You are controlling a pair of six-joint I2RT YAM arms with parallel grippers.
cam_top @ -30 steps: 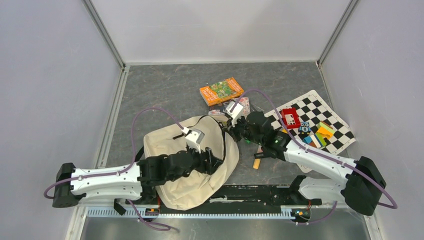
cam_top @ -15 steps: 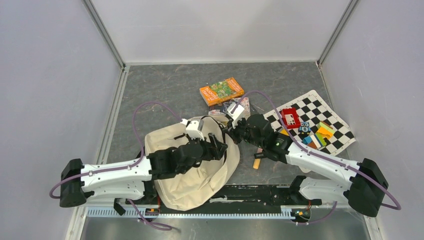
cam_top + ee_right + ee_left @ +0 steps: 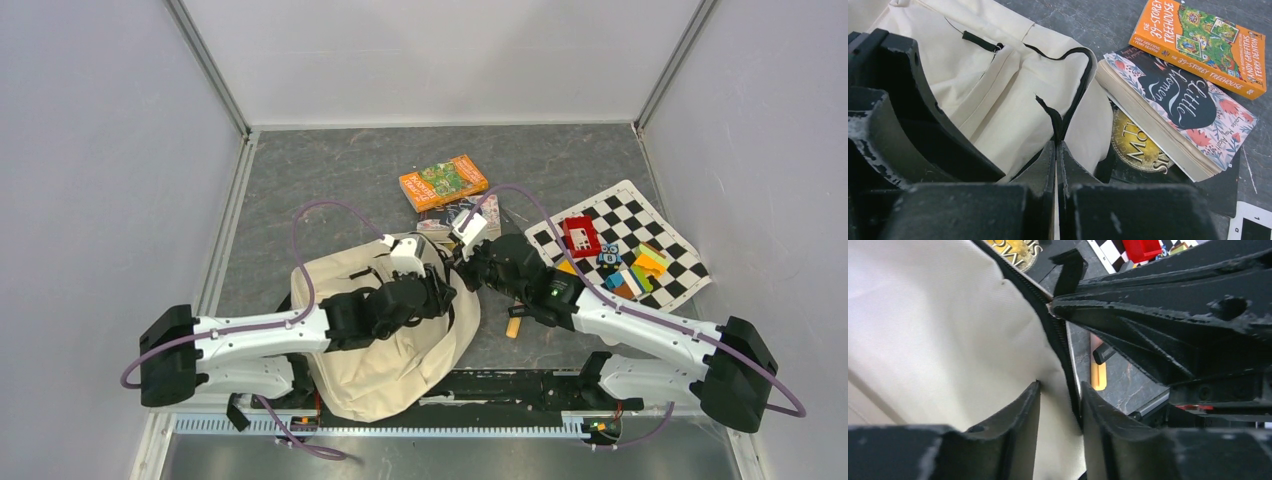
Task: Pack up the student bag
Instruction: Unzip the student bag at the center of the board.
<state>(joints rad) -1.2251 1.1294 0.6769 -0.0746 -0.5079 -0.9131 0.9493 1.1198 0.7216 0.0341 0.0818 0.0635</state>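
Observation:
The student bag (image 3: 362, 385), cream fabric with black zipper trim, lies slumped at the near middle of the table. My right gripper (image 3: 1055, 145) is shut on a black tab (image 3: 1050, 116) at the bag's rim, holding the edge up at the bag's far right corner (image 3: 460, 262). My left gripper (image 3: 1060, 387) reaches over the bag from the left. Its jaws stand apart astride the cream fabric (image 3: 948, 330) just inside the zipper edge (image 3: 1060, 340), right below the right gripper's tip. The left gripper (image 3: 440, 290) sits close beside the right one.
Three books lie just beyond the bag: an orange one (image 3: 1198, 42), a floral one (image 3: 1178, 100) and a dark one with a gold seal (image 3: 1138, 145). A chessboard mat (image 3: 625, 205) with a red box (image 3: 580, 236) and small toys lies at right. An orange stick (image 3: 513, 325) lies near the bag.
My left arm has slid forward and right across the bag up to its rim, and its jaws have narrowed. The right gripper has stayed pinched on the tab, shifting only slightly.

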